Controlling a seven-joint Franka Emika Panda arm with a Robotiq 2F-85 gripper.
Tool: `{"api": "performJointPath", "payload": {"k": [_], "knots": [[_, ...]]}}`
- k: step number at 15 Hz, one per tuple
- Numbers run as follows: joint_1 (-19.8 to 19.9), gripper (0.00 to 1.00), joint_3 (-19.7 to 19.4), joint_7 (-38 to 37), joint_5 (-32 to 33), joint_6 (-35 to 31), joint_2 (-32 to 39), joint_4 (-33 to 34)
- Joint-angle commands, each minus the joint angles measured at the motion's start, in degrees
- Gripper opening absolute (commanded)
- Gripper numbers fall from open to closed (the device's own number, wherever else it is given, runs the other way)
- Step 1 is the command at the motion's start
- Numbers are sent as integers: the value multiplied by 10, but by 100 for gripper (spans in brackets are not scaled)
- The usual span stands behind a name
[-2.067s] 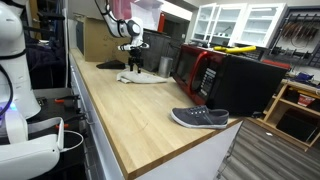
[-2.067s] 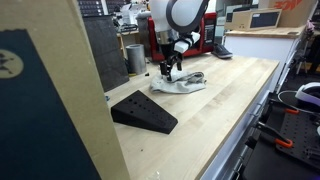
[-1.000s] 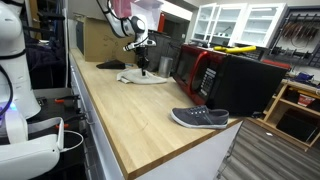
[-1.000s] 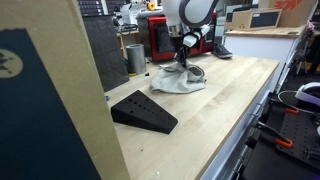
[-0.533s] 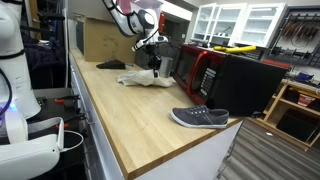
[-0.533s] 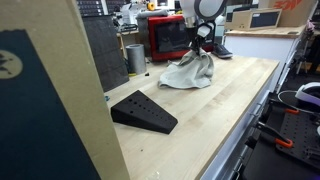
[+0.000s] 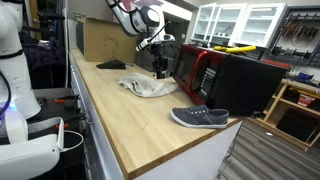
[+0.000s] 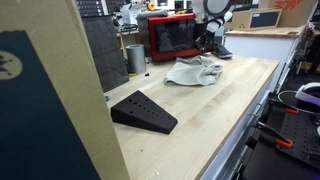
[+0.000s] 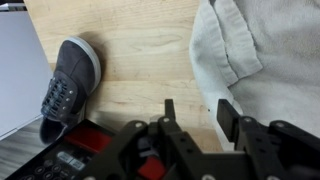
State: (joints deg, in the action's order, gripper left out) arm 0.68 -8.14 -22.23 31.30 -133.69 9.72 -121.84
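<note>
A light grey cloth (image 7: 148,87) lies crumpled on the wooden counter (image 7: 120,120); it also shows as the cloth (image 8: 195,71) beside the red microwave and as the cloth (image 9: 260,50) at the right of the wrist view. My gripper (image 7: 160,72) hangs just above the cloth's edge nearest the microwave, in front of the microwave door. In the wrist view the gripper (image 9: 198,108) is open, with bare wood between its fingers and the cloth's edge just past the right finger (image 9: 228,112). It holds nothing.
A grey sneaker (image 7: 200,118) lies near the counter's end, also seen as the sneaker (image 9: 65,85). A red microwave (image 7: 195,68) and black appliances stand along the wall. A black wedge (image 8: 143,110), a metal cup (image 8: 136,58) and a cardboard box (image 7: 100,40) stand further along the counter.
The gripper carried the cloth along the counter toward the microwave and sneaker, lifting it into a peak. Now the jaws have opened and the cloth has dropped in a crumpled heap.
</note>
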Motion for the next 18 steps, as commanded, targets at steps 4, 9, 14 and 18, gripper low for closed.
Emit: {"api": "performJointPath", "payload": {"k": [4,9,14,18], "knots": [[10,99,30,104,-138,-30,-29,-27],[-4,100,82,241,-259,9,-6,-27],[-18,100,114,286,-301,92,8,-23],[-25,100,120,271,-322,172,17,-12]]}}
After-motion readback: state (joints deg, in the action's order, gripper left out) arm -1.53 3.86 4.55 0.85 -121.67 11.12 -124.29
